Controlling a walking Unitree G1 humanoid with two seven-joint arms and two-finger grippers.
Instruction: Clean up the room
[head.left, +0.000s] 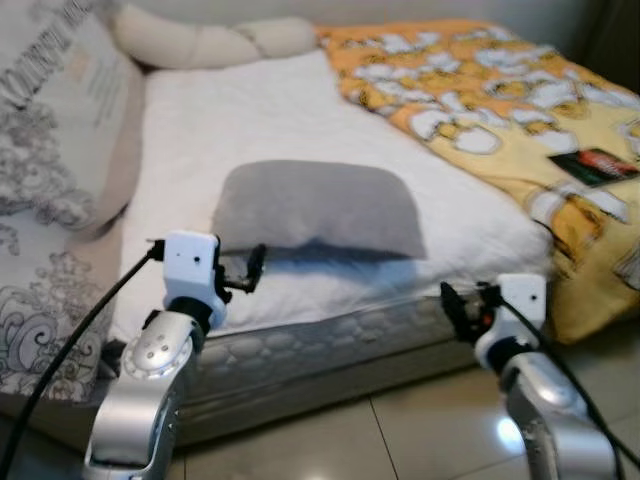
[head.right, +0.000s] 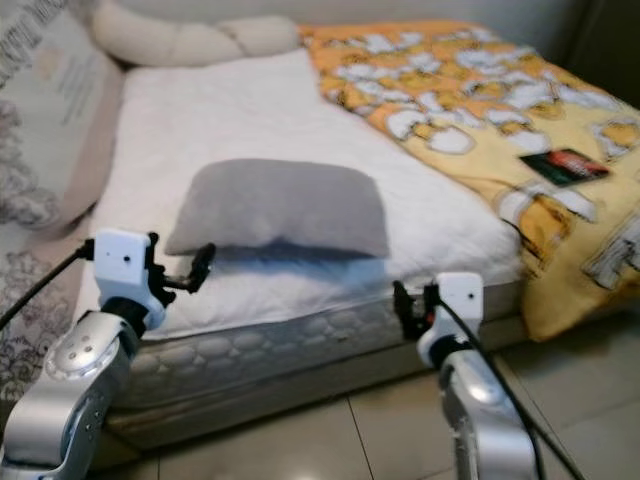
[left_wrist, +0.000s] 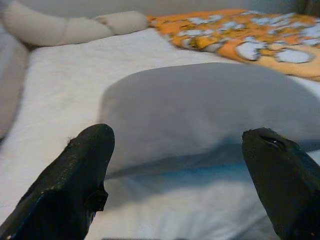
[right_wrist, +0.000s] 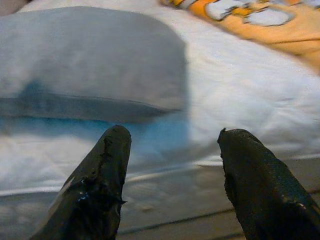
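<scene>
Grey pillow (head.left: 318, 207) beside yellow blanket (head.left: 490, 90)

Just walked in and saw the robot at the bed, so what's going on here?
The robot stands at the side of the bed, both arms raised toward a grey pillow lying on the white sheet. The left end effector and right end effector are open and hold nothing yet. An orange patterned blanket covers the far side, with a dark packet on it.
</scene>
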